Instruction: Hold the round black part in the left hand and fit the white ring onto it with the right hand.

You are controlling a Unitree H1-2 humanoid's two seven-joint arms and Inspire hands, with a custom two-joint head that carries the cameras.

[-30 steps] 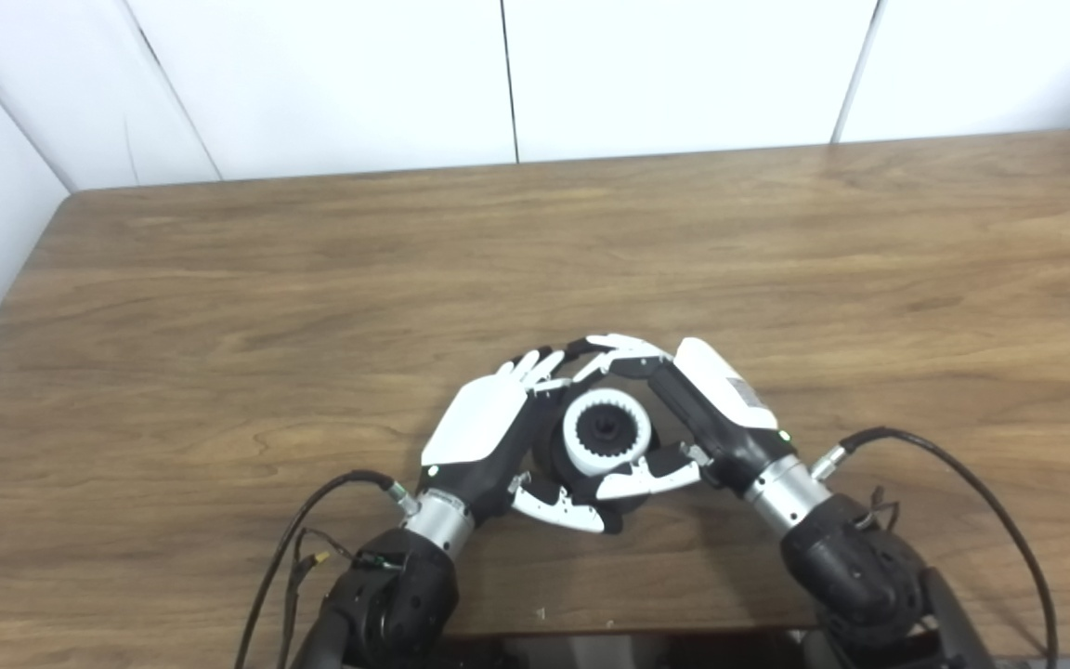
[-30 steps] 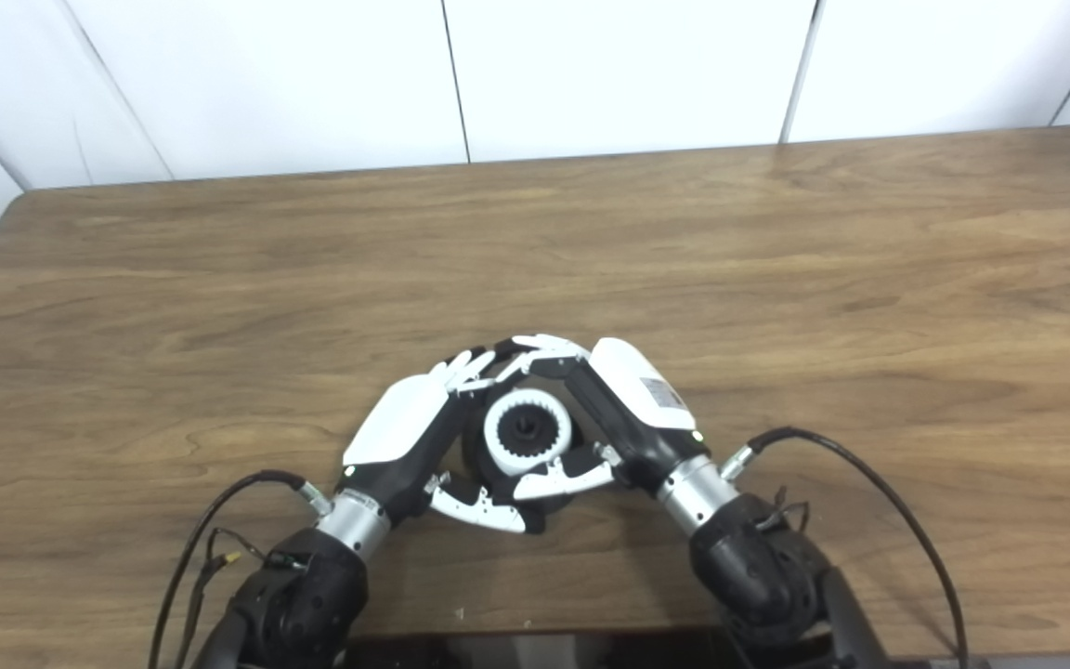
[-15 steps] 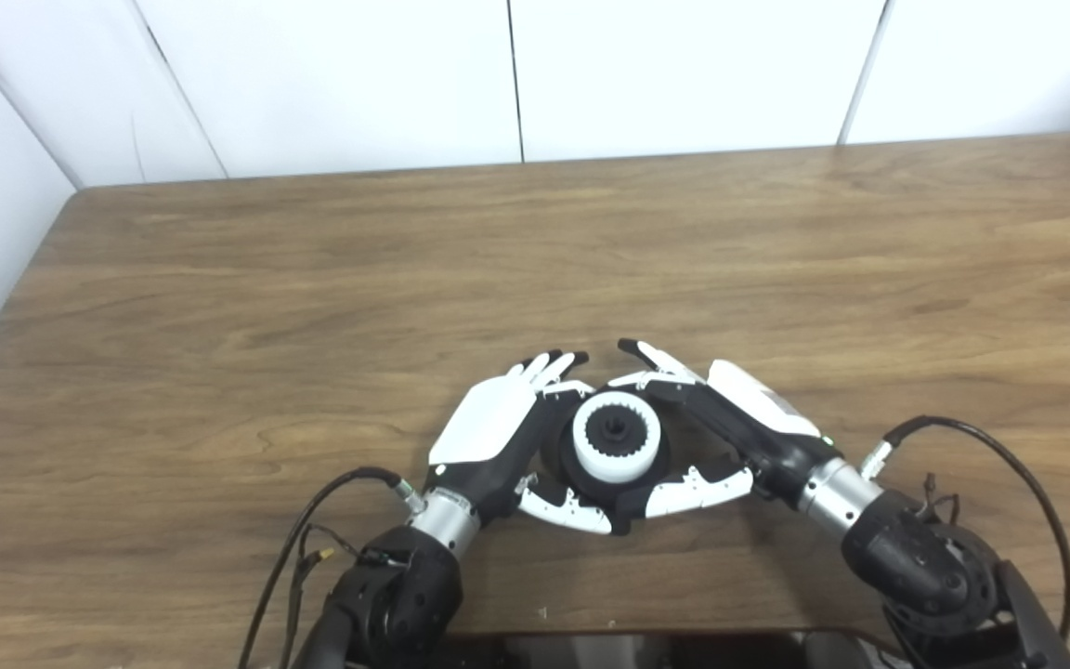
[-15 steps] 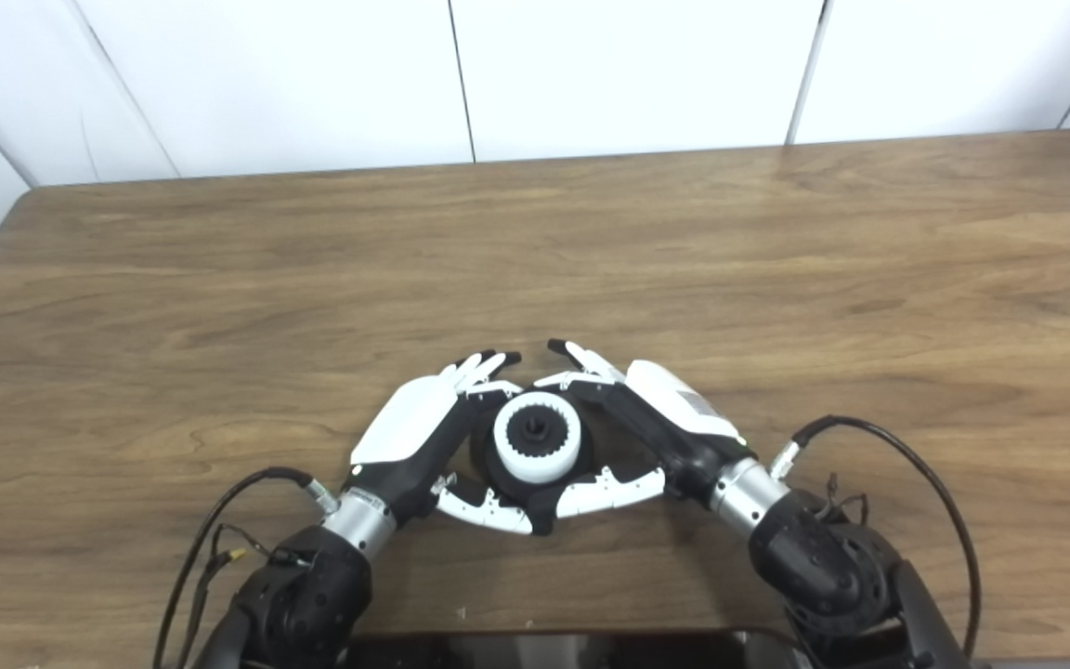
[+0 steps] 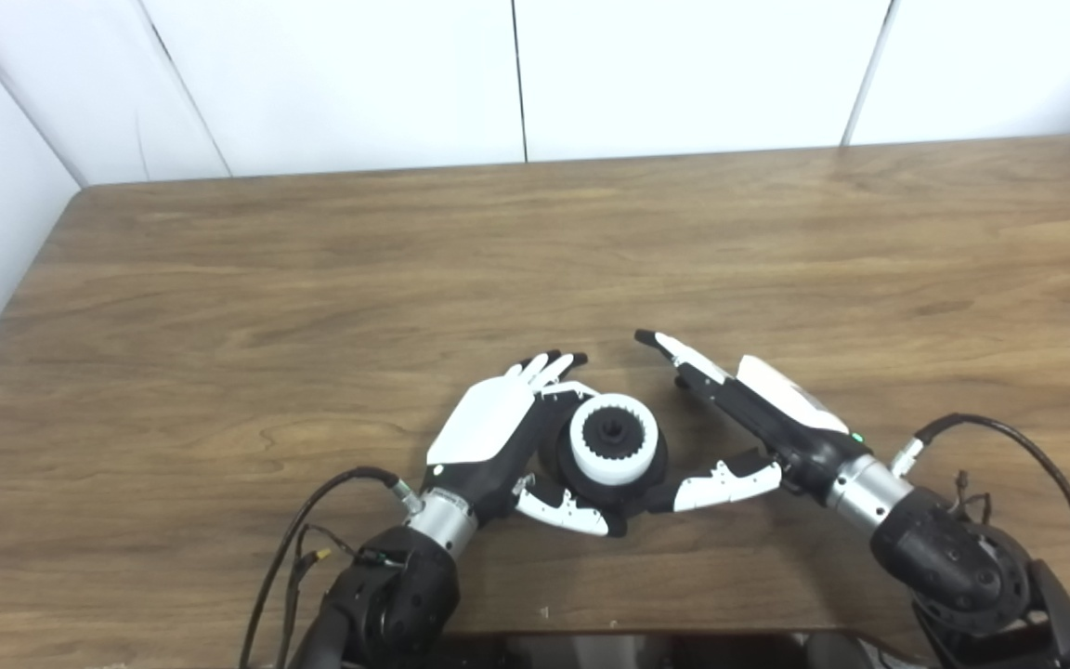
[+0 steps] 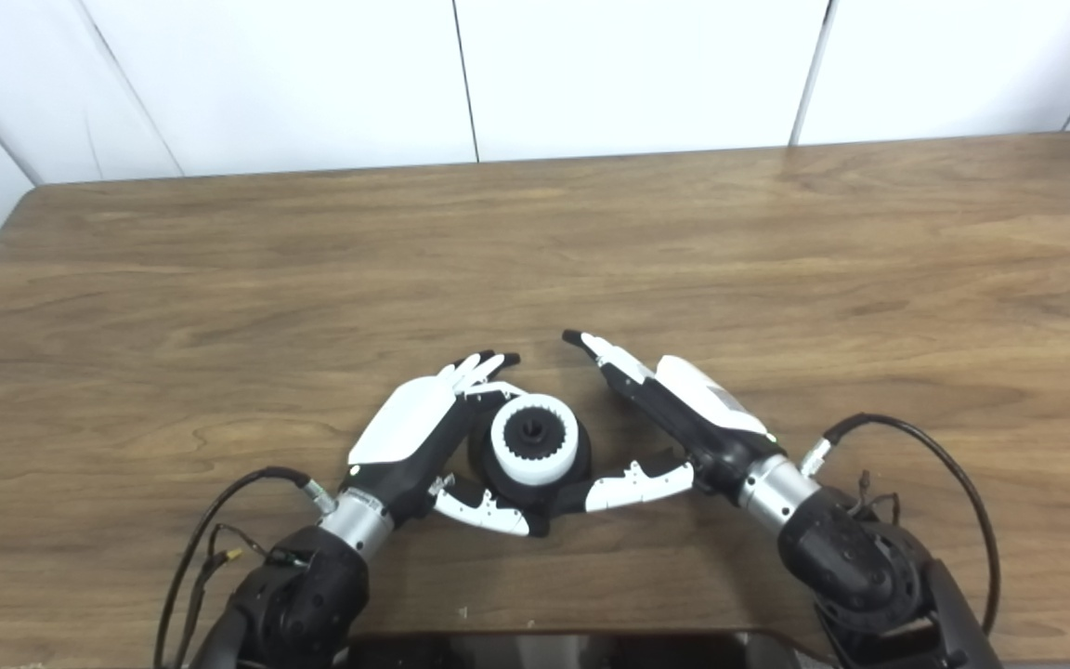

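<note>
The round black part (image 5: 565, 463) rests on the table with the white toothed ring (image 5: 614, 444) seated on top of it; a black hub shows through the ring's middle. My left hand (image 5: 490, 435) cups the black part from the left, fingers behind it and thumb in front, touching it. My right hand (image 5: 758, 420) is open just right of the part, fingers stretched out and clear of the ring; its thumb tip lies close to the part's front edge. The same shows in the right eye view, with the ring (image 6: 535, 440) and the right hand (image 6: 684, 409).
The wooden table (image 5: 312, 279) stretches wide on all sides, with white wall panels behind it. Black cables loop from both wrists near the table's front edge (image 5: 312, 520).
My right hand has let go of the white ring, spread its fingers and drawn back to the right. The ring stays on the black part. The left hand has kept its hold.
</note>
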